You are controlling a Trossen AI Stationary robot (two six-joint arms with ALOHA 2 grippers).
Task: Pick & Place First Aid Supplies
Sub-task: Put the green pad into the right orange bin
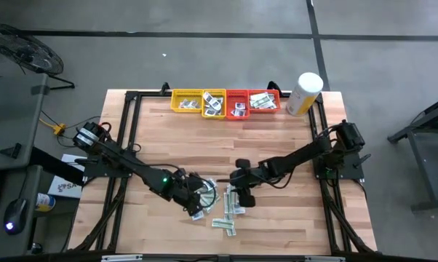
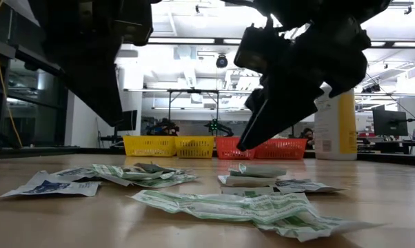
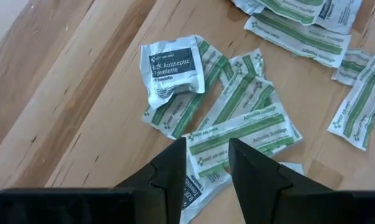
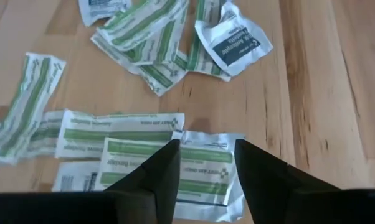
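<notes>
The first aid supplies [image 1: 223,207] lie loose and flat on the wooden table, near its front middle: white-and-green bandage strips and white towelette squares [image 3: 173,65] with a dark centre. My left gripper [image 3: 206,142] hangs open over the left part of the pile, a bandage strip [image 3: 243,134] showing below its fingers. My right gripper [image 4: 206,143] hangs open over the right part, above another strip [image 4: 194,152]. In the low view the right gripper's fingers [image 2: 252,138] stand clear above the packets [image 2: 256,172].
Along the table's far edge stand two yellow trays [image 1: 187,101] and two red trays [image 1: 263,101] holding some packets, with a tall white-and-yellow canister [image 1: 304,93] to their right. Bare wood lies between the trays and the pile.
</notes>
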